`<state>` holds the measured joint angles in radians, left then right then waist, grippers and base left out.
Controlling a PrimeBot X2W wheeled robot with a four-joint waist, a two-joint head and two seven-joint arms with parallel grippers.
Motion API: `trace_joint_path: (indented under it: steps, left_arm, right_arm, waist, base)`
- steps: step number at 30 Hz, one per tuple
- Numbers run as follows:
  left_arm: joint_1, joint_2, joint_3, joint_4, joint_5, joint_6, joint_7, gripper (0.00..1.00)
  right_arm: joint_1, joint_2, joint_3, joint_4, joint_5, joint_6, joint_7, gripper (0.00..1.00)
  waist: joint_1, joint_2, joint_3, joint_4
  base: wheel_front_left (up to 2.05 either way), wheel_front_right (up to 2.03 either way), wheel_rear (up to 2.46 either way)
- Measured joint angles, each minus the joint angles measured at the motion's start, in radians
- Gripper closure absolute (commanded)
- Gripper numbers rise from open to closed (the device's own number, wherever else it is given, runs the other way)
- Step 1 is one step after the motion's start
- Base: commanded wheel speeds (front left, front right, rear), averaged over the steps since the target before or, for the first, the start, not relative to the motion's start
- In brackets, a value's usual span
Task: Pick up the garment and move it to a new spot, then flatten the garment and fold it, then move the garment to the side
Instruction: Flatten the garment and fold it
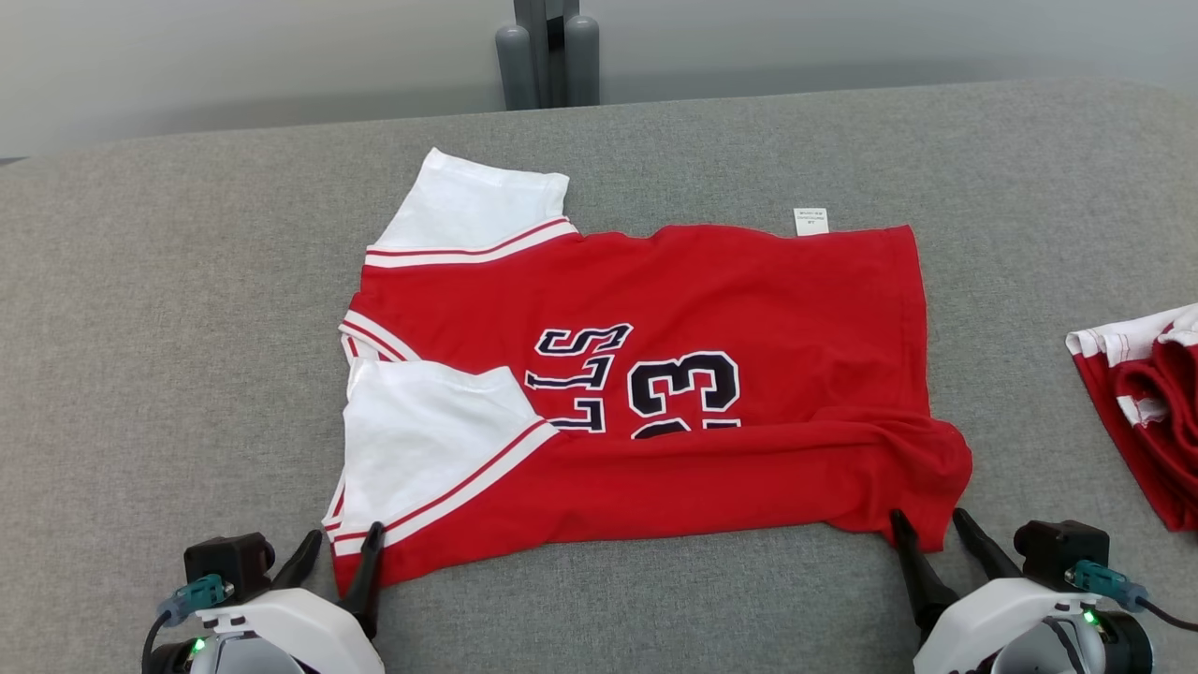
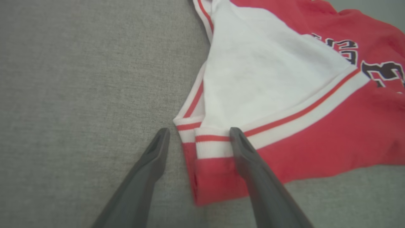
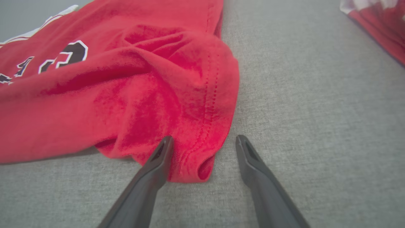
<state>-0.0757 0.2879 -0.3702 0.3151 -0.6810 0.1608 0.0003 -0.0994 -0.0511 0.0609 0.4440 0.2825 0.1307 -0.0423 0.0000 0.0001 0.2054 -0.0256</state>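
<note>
As the garment stretches nine to three o'clock, left gripper and right gripper, both spread empty, straddle its near corners.

place: lab-like test bench | evidence: grey fabric-covered table; bare pale wall

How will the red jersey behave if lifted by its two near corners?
Probably floppy: the jersey lies limp, its hem corner bunched in soft folds. Likely light: the fabric looks thin. Pushed, it would probably wrinkle rather than slide on the fuzzy gray surface; lifted by corners, the middle should sag.
</note>
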Motion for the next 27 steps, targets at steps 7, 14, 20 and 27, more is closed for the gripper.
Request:
trace_joint_path:
  steps: [7, 14, 20, 27]
  left_arm:
    - [-0.005, -0.015, 0.000, -0.010, -0.038, 0.006, 0.051, 1.00]
    - [0.014, 0.014, 0.014, -0.071, -0.053, 0.007, 0.070, 1.00]
    - [0.066, 0.059, 0.033, -0.180, -0.072, 0.017, 0.106, 1.00]
    - [0.157, 0.100, 0.029, -0.320, -0.081, 0.055, 0.167, 1.00]
  right_arm:
    - [-0.035, -0.005, 0.024, 0.059, 0.042, 0.000, 0.005, 1.00]
    - [-0.032, 0.000, 0.019, 0.021, 0.071, 0.000, 0.019, 1.00]
    - [0.049, -0.025, -0.023, -0.123, 0.067, 0.000, 0.107, 1.00]
    - [0.185, -0.021, -0.086, -0.301, 0.051, 0.000, 0.238, 1.00]
  waist:
    - [0.0000, 0.0000, 0.002, 0.003]
    - [0.0000, 0.0000, -0.008, 0.007]
    - [0.0000, 0.0000, -0.023, 0.012]
    - [0.0000, 0.0000, -0.027, 0.014]
  base:
    - [0.00, 0.00, 0.00]
    - [0.00, 0.00, 0.00]
    - [0.00, 0.00, 0.00]
    - [0.00, 0.00, 0.00]
